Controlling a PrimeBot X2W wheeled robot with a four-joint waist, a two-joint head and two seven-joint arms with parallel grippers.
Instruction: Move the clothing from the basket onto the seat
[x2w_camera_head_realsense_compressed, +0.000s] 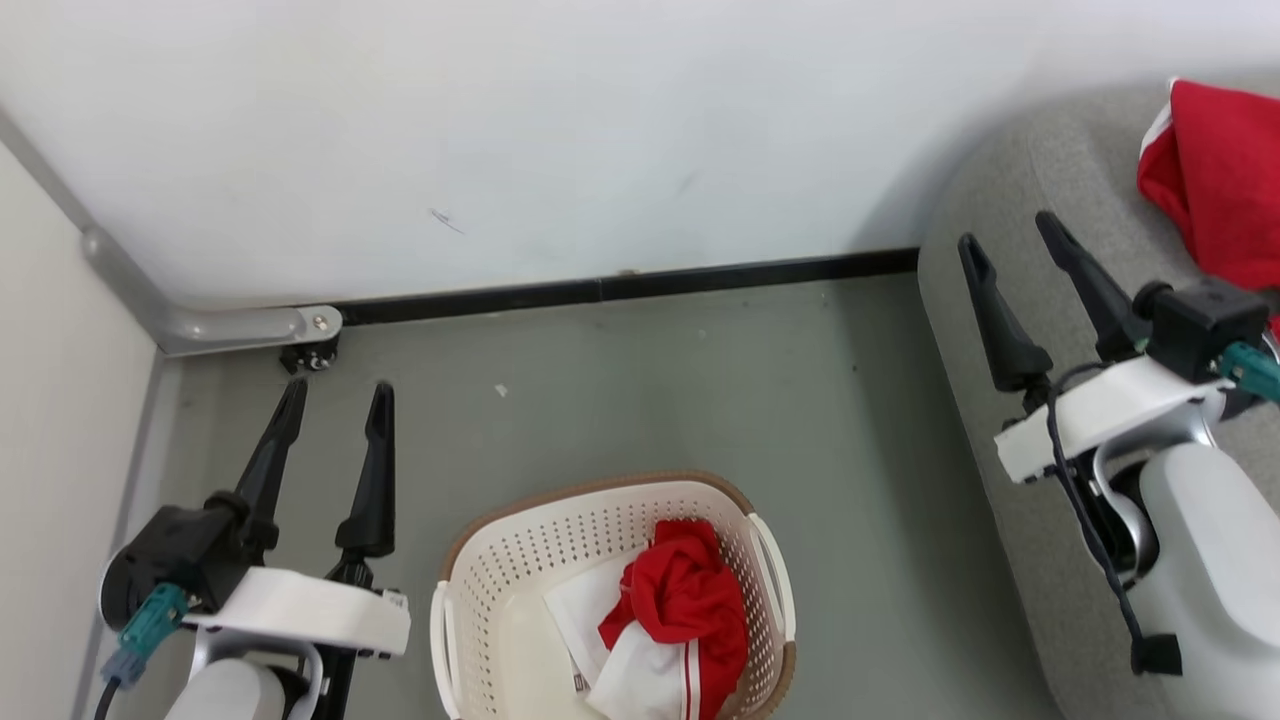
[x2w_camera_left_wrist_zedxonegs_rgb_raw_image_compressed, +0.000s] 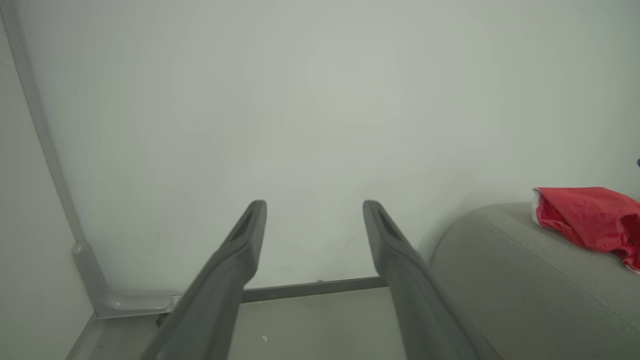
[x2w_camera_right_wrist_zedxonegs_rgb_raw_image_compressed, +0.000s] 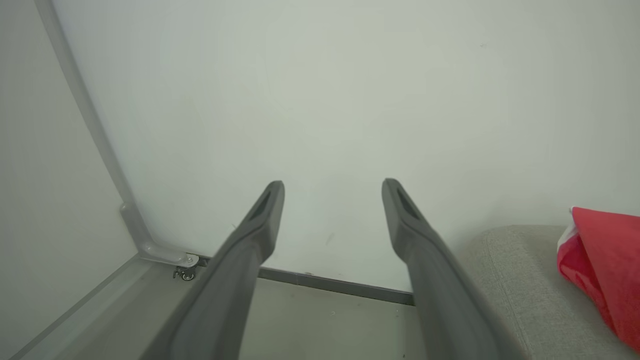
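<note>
Head view has clothing (x2w_camera_head_realsense_compressed: 680, 610) in the basket (x2w_camera_head_realsense_compressed: 520, 560); wrist views, the seat (x2w_camera_left_wrist_zedxonegs_rgb_raw_image_compressed: 500, 280).

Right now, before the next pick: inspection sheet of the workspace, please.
Surface: grey floor, smooth.
Job's things: basket stands on the floor, with a crumpled red-and-white garment inside. The sofa is to the right, with a red garment lying on it.
Clutter: one pale speck on the floor.
Pincers: left pincer is open and holds nothing, left of the basket. Right pincer is open and holds nothing, over the sofa's edge.
Cables: black cable hangs loose from the right wrist; teal plug at the left wrist.
Surroundings: white wall, black baseboard, grey corner bracket.
</note>
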